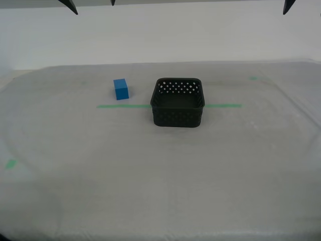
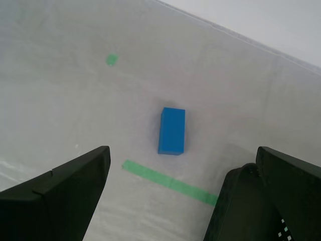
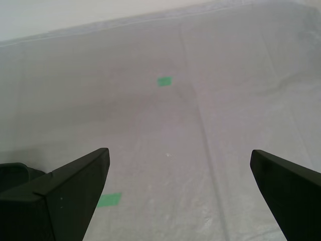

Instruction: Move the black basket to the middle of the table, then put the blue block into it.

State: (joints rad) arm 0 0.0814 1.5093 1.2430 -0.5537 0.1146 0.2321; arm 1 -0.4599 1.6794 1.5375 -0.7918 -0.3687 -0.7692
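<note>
The black basket (image 1: 178,103) sits on the table (image 1: 160,191), astride the long green tape line (image 1: 120,106). The blue block (image 1: 121,89) stands just beyond that line, toward the exterior view's left of the basket and apart from it. My second gripper (image 2: 183,160) hangs open high above the blue block (image 2: 172,130), and a corner of the basket (image 2: 238,211) shows by one finger (image 2: 296,191). My first gripper (image 3: 179,153) is open over bare cloth, holding nothing, with a sliver of the basket (image 3: 15,173) at one finger (image 3: 60,196).
Small green tape marks lie at the exterior view's near left (image 1: 10,163) and far right (image 1: 253,78). Dark gripper tips (image 1: 70,5) (image 1: 288,6) poke in at the exterior view's top edge. A white wall rises behind the table.
</note>
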